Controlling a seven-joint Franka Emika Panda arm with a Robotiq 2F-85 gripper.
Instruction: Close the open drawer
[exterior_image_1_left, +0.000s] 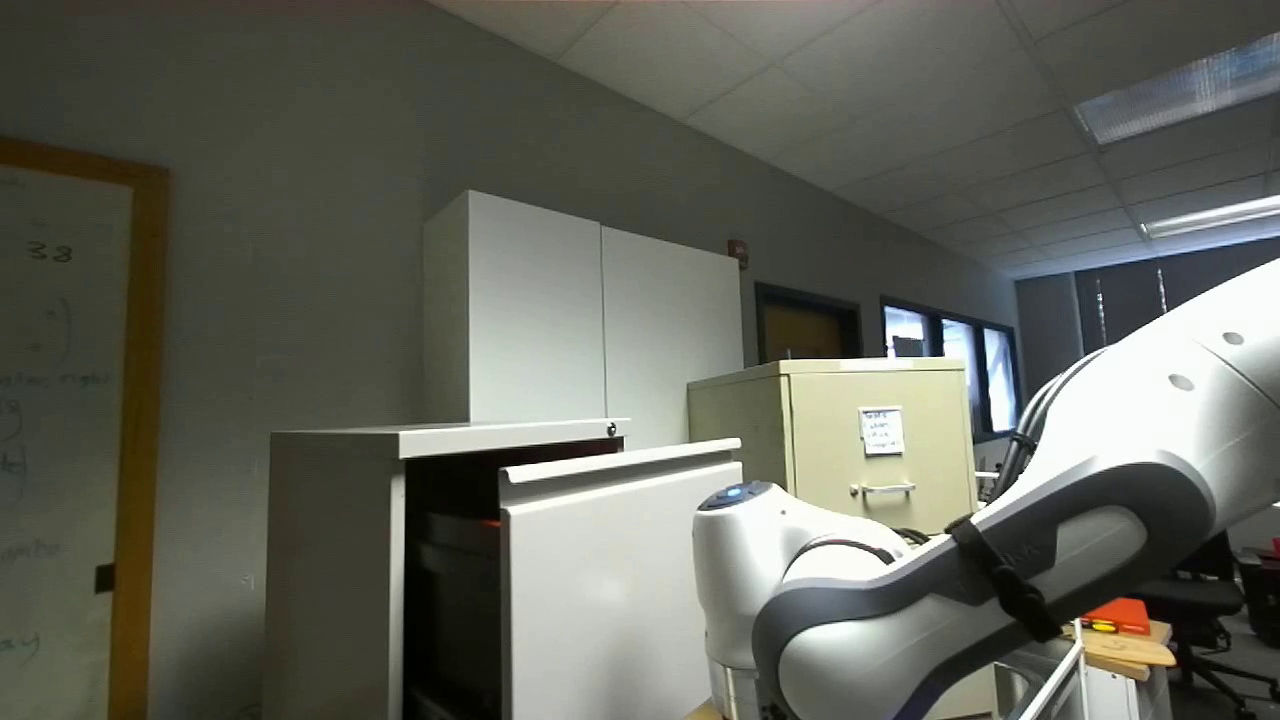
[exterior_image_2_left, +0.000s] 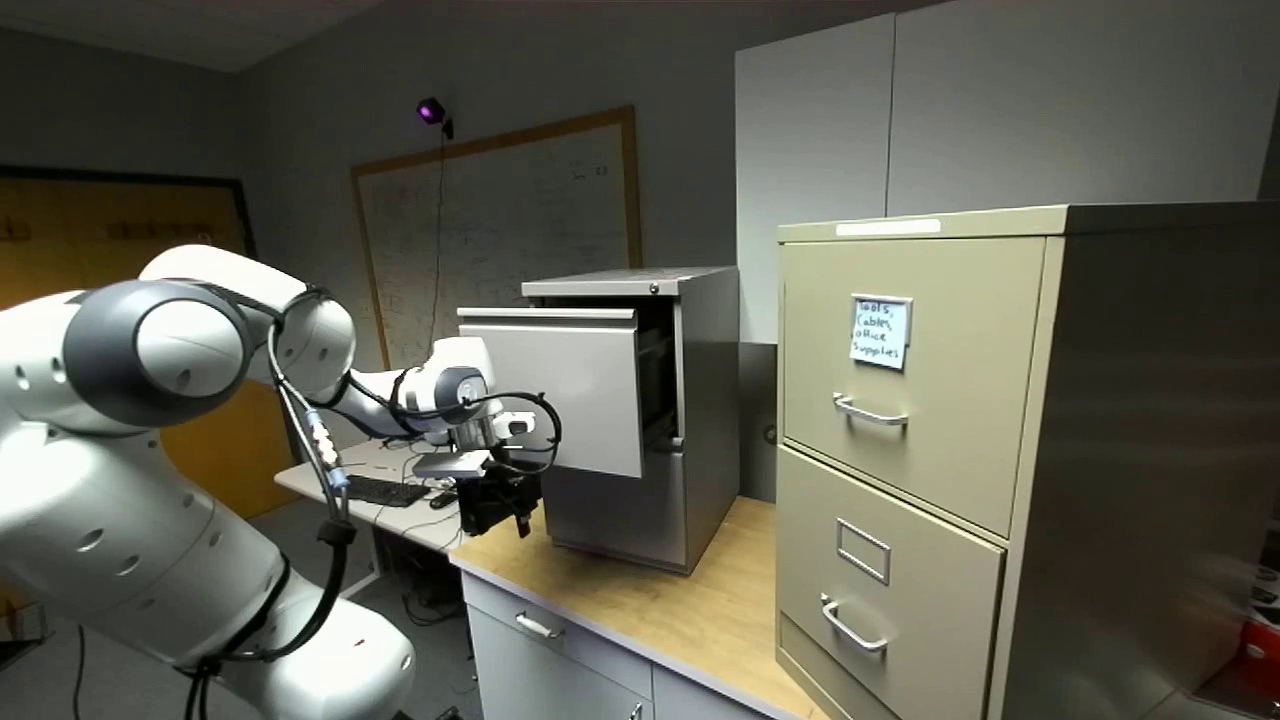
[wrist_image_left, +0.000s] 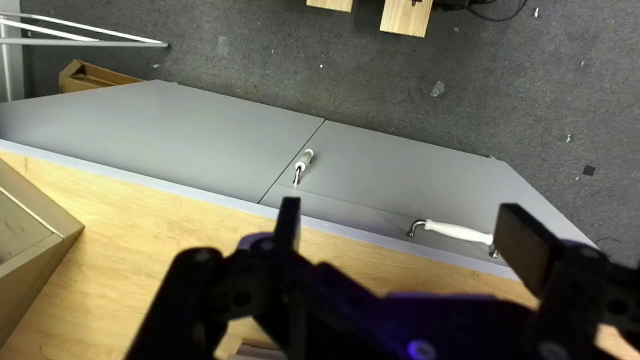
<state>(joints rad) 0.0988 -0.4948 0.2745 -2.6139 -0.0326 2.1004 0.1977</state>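
- End effector (wrist_image_left: 405, 225): jaws set wide apart, directed downward; nothing seen held between them.
- Position: in the wrist view it hangs over or near the front edge of the worktop (wrist_image_left: 140, 235); height could not be fixed.
- Bearing to the drawer (exterior_image_2_left: 585, 375): in an exterior view, the middle of its front panel lies at about 1 o'clock from the end effector. Contact not established; from where I stand I can confirm neither touch nor gap.
- Drawer condition: top unit of the low grey cabinet (exterior_image_2_left: 710, 420), well out of its housing in both exterior views, with a dark opening behind the panel.
- Lower drawer (exterior_image_2_left: 620, 510), at 5 o'clock from that panel: looks flush.
- Beige filing cabinet (exterior_image_2_left: 950, 440), at 3 o'clock: its visible drawers look shut.
- Progress, in my judgement: the arm (exterior_image_2_left: 190, 345) stands on the panel side, so the approach seems largely made. Closing cannot be credited.
- Outstanding: push the panel home, seat it flush, then withdraw.
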